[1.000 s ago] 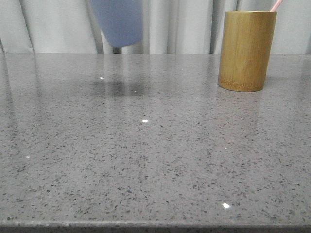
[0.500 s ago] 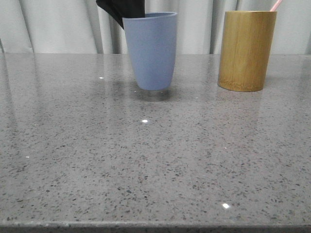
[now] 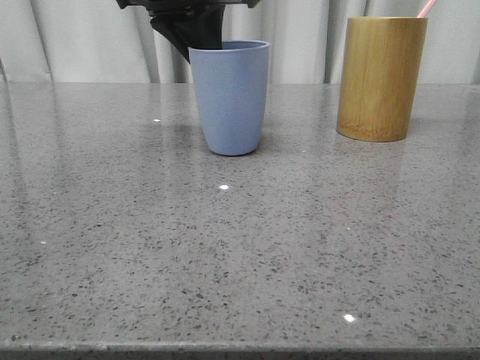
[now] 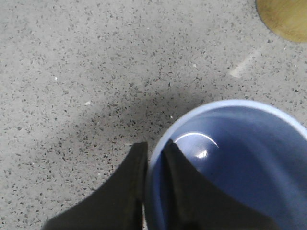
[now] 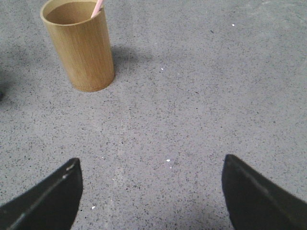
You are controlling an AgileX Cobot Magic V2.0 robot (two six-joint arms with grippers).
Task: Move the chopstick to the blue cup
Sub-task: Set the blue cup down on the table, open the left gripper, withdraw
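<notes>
Countertop (image 3: 225, 247) nearest lies bare. Beyond it the left pincer (image 3: 196, 37) pinches the blue cup's (image 3: 229, 97) rim, keeping it upright. Farther right, the chopstick (image 3: 426, 8) stands in the bamboo holder (image 3: 380, 79), ahead of the released right pincer (image 5: 151, 191).

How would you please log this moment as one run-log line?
left pincer: shut on blue cup rim | cup: on table | chopstick: in bamboo holder | right pincer: open

I see only the chopstick (image 3: 426, 8) tip above the bamboo holder (image 3: 380, 78), its length hidden inside, left gripper (image 3: 196, 37) cut off by the top edge, blue cup (image 4: 230, 163) running past the wrist frame.
</notes>
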